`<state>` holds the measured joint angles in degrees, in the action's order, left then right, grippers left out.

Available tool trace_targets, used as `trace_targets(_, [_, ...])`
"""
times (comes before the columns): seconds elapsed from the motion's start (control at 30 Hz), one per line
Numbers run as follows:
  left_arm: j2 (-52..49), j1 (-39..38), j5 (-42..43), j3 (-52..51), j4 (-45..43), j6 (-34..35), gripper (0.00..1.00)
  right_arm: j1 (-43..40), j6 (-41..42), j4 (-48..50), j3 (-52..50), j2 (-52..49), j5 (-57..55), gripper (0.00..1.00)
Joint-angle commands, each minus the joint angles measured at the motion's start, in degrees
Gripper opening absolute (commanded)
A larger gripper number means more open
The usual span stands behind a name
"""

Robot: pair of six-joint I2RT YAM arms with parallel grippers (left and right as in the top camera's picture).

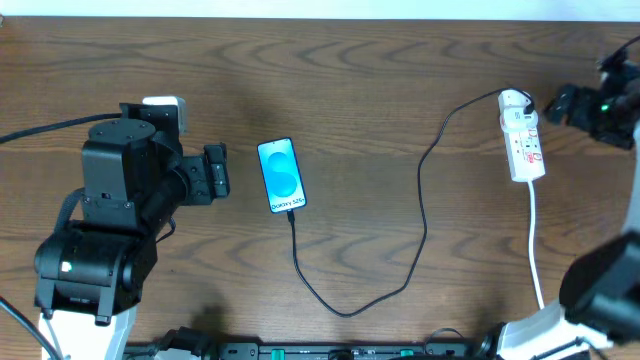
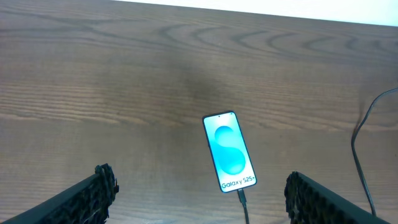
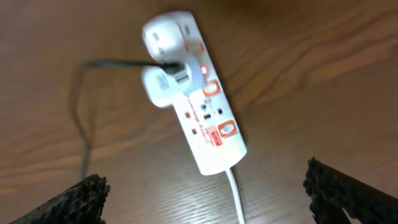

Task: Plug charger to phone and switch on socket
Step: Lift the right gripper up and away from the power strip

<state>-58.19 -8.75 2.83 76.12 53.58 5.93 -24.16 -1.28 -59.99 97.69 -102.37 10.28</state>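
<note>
The table (image 1: 400,60) is brown wood grain, smooth and matt. The phone (image 1: 281,175) screen is glossy. The socket (image 1: 523,140) is smooth white plastic, and the charger (image 1: 421,190) cable is matt black. The left gripper (image 2: 198,190) has fingers (image 2: 93,194) with rough, nubbly black pads.

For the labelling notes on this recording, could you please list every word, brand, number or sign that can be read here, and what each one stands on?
"Galaxy S25+": at the cable end of the phone's blue screen, clear in the left wrist view.
Red print on the socket: too small and blurred to read in any view.
No other text can be made out.
</note>
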Motion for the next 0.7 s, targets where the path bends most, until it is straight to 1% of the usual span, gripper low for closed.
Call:
trace_targets(0.0, [-0.2,-0.1,-0.5,0.6,0.0,-0.6,0.89,0.4,1.9,-0.3,1.1,3.9,-0.1,0.99])
trace_targets(0.13, [-0.2,-0.1,-0.5,0.6,0.0,-0.6,0.88,0.4,1.9,-0.3,1.1,5.6,-0.1,0.99])
trace_targets(0.67, [-0.2,-0.1,-0.5,0.6,0.0,-0.6,0.89,0.4,1.9,-0.3,0.9,5.6,-0.1,0.99])
